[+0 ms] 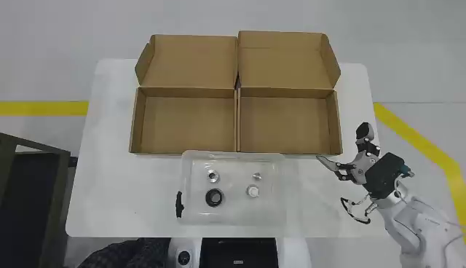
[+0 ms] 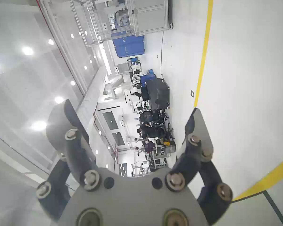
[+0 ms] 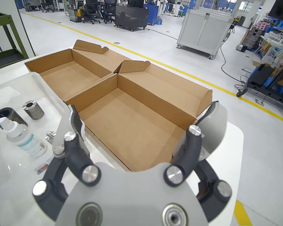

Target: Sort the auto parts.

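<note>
White tabletop (image 1: 109, 159) holds a clear tray (image 1: 233, 211) with the auto parts (image 1: 214, 197) inside, two empty cardboard boxes (image 1: 183, 124) just behind it, and the right gripper (image 1: 333, 182) beside it hangs spread wide, holding nothing, so sorting seems unstarted; next comes reaching in for one part.

A white table (image 1: 109, 195) stands on a pale workshop floor crossed by a yellow line (image 1: 44, 108), a dark green rack (image 1: 33, 195) just beside it, with a metal-framed enclosure (image 3: 205, 31) and black office chairs (image 3: 92, 3) well behind.
</note>
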You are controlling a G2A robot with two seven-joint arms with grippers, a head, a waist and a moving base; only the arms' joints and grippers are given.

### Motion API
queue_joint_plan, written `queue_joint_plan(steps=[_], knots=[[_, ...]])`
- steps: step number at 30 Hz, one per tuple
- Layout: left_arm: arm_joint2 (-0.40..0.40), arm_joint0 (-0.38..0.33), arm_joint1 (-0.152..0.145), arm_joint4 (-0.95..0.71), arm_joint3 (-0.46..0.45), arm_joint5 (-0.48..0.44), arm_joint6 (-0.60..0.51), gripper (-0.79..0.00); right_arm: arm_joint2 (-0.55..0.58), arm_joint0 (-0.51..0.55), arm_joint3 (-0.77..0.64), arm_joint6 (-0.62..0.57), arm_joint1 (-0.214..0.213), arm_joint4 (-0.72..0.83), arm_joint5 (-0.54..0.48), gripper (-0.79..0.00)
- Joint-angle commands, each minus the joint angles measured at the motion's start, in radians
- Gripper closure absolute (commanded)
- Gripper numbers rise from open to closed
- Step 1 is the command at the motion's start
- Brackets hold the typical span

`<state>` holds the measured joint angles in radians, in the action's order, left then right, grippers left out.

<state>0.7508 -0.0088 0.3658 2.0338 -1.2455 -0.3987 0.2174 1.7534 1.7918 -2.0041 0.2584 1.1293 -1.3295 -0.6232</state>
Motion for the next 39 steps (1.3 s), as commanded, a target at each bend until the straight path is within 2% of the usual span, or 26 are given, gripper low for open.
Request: queue_joint_plan(steps=[1,12,14,26,39], knots=[[0.0,0.0,0.0,0.0,0.0,0.0,0.0,-0.784,0.0,0.0,0.0,0.0,0.0,0.0,0.0,-0.785],[0.0,0.0,0.0,0.0,0.0,0.0,0.0,-0.784,0.0,0.0,0.0,0.0,0.0,0.0,0.0,-0.785],[0.0,0.0,0.0,0.0,0.0,0.0,0.0,-0.785,-0.011,-0.005,0.003,-0.029,0.0,-0.002,0.005,-0.785],[0.0,0.0,0.0,0.0,0.0,0.0,0.0,-0.785,-0.178,-0.088,-0.045,-0.208,-0.009,-0.088,-0.148,-0.785],[0.0,0.0,0.0,0.0,0.0,0.0,0.0,-0.785,-0.352,-0.134,-0.067,-0.33,-0.013,-0.169,-0.21,-0.785]])
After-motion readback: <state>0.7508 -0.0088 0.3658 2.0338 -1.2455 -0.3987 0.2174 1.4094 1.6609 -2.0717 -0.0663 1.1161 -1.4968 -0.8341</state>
